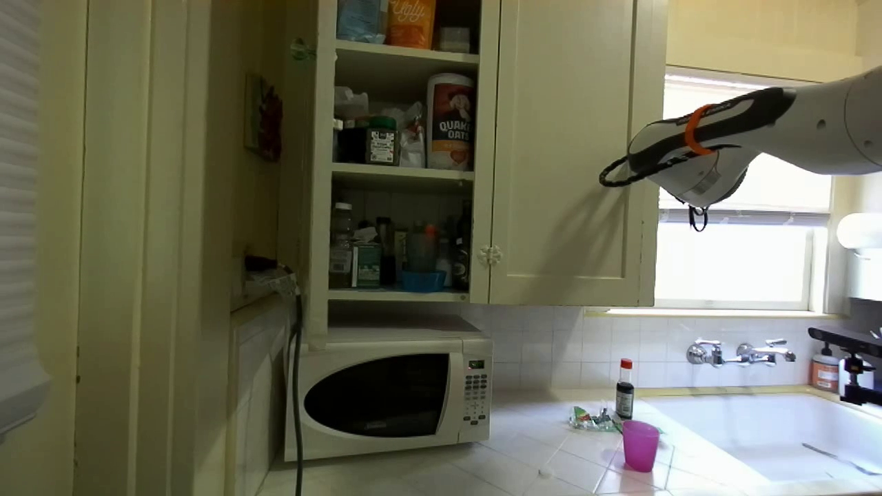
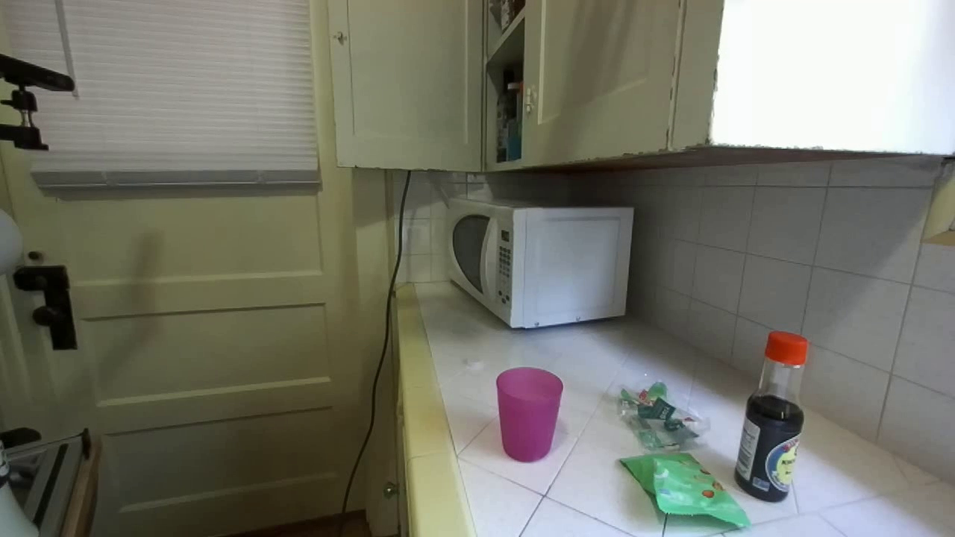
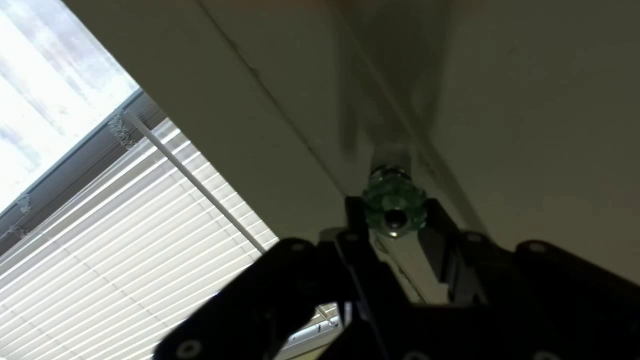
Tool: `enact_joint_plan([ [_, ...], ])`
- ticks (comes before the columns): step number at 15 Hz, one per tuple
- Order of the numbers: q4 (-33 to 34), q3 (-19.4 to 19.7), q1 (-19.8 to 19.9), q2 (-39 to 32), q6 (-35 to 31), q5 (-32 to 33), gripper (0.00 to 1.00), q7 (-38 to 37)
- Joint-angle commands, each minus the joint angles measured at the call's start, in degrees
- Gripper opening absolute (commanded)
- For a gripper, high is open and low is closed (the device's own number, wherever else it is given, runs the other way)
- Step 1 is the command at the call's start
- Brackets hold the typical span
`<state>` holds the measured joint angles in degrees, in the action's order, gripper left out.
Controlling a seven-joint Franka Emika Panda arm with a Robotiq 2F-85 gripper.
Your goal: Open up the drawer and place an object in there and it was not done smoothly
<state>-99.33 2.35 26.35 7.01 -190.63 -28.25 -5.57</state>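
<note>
The drawer is the cream cabinet (image 3: 530,125) filling the right of the wrist view, a thin seam marking its door edge; a window blind (image 3: 125,260) lies to the left. A second wall cabinet (image 1: 403,169), crammed with bottles and boxes, stands open in both exterior views, and its swung-out door (image 2: 410,89) juts over the worktop's front corner at the microwave end. In an exterior view the arm (image 1: 744,127) overlaps the right edge of the neighbouring closed door (image 1: 565,138) and reaches across the window (image 1: 744,269).

On the worktop (image 2: 492,492), the microwave (image 1: 393,399) blocks that end, a dark cable (image 1: 298,386) hanging before its left edge; the sink (image 1: 730,427) bounds the opposite end. The gripper (image 3: 397,215) is clenched on a green glass knob (image 3: 395,192), a fingertip against each side. The object, a pink cup (image 2: 528,418), stands upright towards the worktop's sink end, nearer the front edge than the tiled wall. Towards that wall are a red-capped dark bottle (image 2: 772,440), a green packet (image 2: 683,488) just beside it and a clear wrapper (image 2: 660,421).

The widest stretch of open tile runs between cup and microwave; a narrow strip separates the cup from the yellow front edge (image 2: 429,447), and a low gap remains above the microwave.
</note>
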Motion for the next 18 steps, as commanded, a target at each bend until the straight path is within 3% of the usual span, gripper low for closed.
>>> enact_joint_plan([
  [1, -2.15, -0.37, -0.82, 2.56, 2.22, -0.25, 0.08, 0.06],
  [4, -6.28, 3.49, -6.53, 7.91, 3.11, 4.45, 0.08, -1.34],
  [8, -14.22, 13.91, -18.38, 18.81, 9.61, 0.51, 0.08, 5.7],
  [9, -15.31, 16.42, -20.63, 21.54, 12.34, -0.36, 0.57, 7.48],
  [11, -17.7, 19.29, -23.51, 27.75, 18.44, -1.4, 0.65, 9.88],
  [15, -20.43, 21.52, -23.26, 39.67, 34.95, 1.66, 0.96, 7.18],
  [16, -20.26, 21.38, -22.0, 42.01, 40.11, 0.2, 0.99, 8.15],
  [18, -19.25, 23.51, -23.92, 46.78, 48.77, 1.07, 1.0, 7.37],
])
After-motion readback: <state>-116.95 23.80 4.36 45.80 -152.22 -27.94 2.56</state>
